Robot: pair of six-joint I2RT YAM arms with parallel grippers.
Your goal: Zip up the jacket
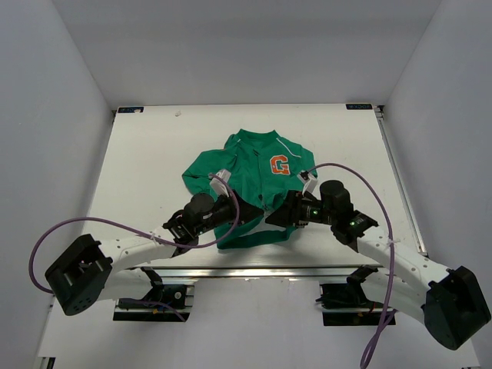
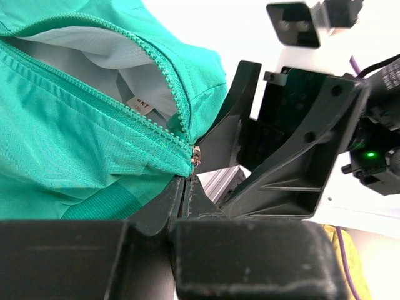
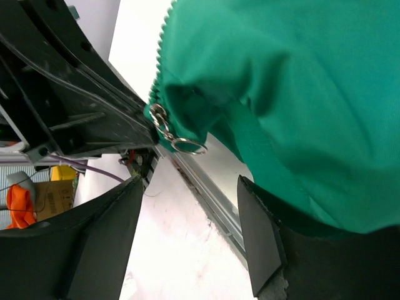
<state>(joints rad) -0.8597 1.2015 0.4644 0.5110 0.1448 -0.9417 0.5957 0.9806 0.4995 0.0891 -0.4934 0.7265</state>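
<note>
Though unzipped above the slider (image 2: pixel 195 156), spread mid-table (image 1: pixel 154 154): one green jacket (image 1: pixel 257 173). Pinched at the hem by the closed left gripper (image 2: pixel 185 190). Faced by the right gripper (image 3: pixel 187 237), jaws wide, empty, near the single ring pull (image 3: pixel 187 146). Left arm (image 1: pixel 131 247) and right arm (image 1: pixel 392 254) low, converging at the hem.

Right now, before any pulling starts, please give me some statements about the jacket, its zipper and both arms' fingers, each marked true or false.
1. The jacket lies on the white table with its G patch facing up. True.
2. The zipper is closed up to the collar. False: the slider sits at the hem, and above it the teeth stand apart, showing grey lining.
3. The left fingers are shut on the jacket just under the slider. True.
4. The right fingers clamp the pull ring. False: they stand apart, and the ring hangs free.
</note>
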